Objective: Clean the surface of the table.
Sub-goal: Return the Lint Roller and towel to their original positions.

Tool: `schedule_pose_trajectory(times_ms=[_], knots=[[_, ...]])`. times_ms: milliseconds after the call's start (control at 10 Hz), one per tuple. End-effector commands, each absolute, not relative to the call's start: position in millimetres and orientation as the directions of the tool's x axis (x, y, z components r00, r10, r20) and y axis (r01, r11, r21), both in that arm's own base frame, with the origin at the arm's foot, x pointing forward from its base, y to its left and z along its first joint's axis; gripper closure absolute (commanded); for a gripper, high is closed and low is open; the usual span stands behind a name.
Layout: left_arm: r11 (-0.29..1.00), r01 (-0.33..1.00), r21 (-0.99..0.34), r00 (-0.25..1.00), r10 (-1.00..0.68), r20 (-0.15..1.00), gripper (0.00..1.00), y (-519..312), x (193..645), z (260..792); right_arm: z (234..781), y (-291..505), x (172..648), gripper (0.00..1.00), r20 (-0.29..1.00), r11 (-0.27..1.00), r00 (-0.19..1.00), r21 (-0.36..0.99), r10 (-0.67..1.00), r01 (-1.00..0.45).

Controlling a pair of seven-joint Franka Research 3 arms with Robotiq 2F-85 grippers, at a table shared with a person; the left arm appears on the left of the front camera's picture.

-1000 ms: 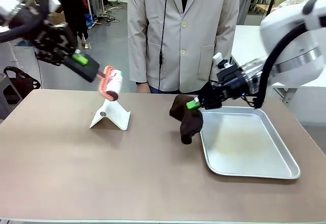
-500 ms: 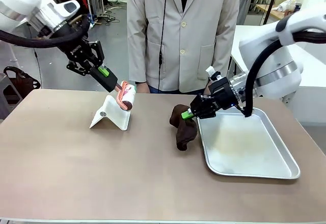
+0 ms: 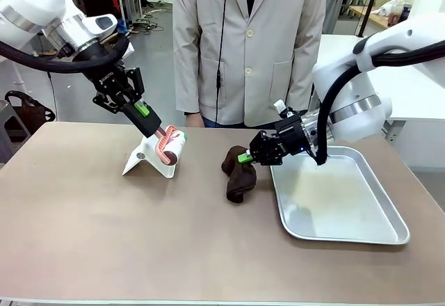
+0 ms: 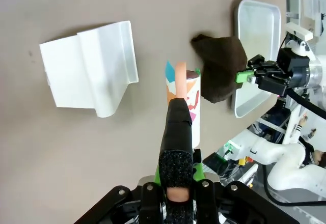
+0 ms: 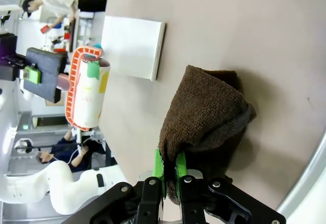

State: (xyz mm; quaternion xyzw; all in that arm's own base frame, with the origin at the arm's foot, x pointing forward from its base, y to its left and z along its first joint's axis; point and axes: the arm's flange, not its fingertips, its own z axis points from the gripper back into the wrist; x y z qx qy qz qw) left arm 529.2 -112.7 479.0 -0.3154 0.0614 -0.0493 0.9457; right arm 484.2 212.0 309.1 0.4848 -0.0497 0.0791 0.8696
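The brownish table (image 3: 125, 243) spreads across the front view. My left gripper (image 3: 146, 115) is shut on the black handle of a lint roller (image 3: 172, 147), whose patterned roll hangs tilted just above a white folded stand (image 3: 147, 158). In the left wrist view the roller (image 4: 189, 104) sits beyond my left gripper (image 4: 175, 177), to the right of the stand (image 4: 91, 66). My right gripper (image 3: 245, 157) is shut on a dark brown cloth (image 3: 238, 175) that droops onto the table left of the tray. In the right wrist view the cloth (image 5: 204, 112) bunches over my right gripper (image 5: 169, 169).
A shiny metal tray (image 3: 348, 212) lies at the right of the table, its rim (image 5: 311, 165) next to the cloth. A person in a beige jacket (image 3: 250, 42) stands at the far edge, between the arms. The front half of the table is bare.
My left gripper has come down and rightward, bringing the roller over the stand. My right gripper has carried the cloth leftward, away from the tray.
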Motion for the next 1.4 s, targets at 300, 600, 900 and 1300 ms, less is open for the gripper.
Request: schedule_pose_trajectory(times_ms=[300,600,900,1300], knots=[[0.800,0.054,-0.598,0.991,-0.116,-0.065,0.78,-111.6,532.4,480.0,313.3,211.7,484.5,0.89,0.173,0.519,0.981,0.832,0.088,-0.193],[0.835,0.021,-0.550,0.999,-0.039,-0.021,0.78,-117.1,530.3,464.2,302.1,230.5,494.2,0.89,0.053,0.624,0.998,0.779,0.039,-0.066],[0.838,0.001,-0.546,1.000,0.010,0.017,0.78,-116.8,530.4,452.3,291.0,231.2,503.0,0.89,0.062,0.625,0.997,0.780,-0.037,-0.026],[0.849,-0.055,-0.526,0.996,0.081,0.026,0.78,-114.1,534.3,438.4,287.4,223.0,488.3,0.89,0.050,0.615,0.999,0.786,0.021,-0.052]])
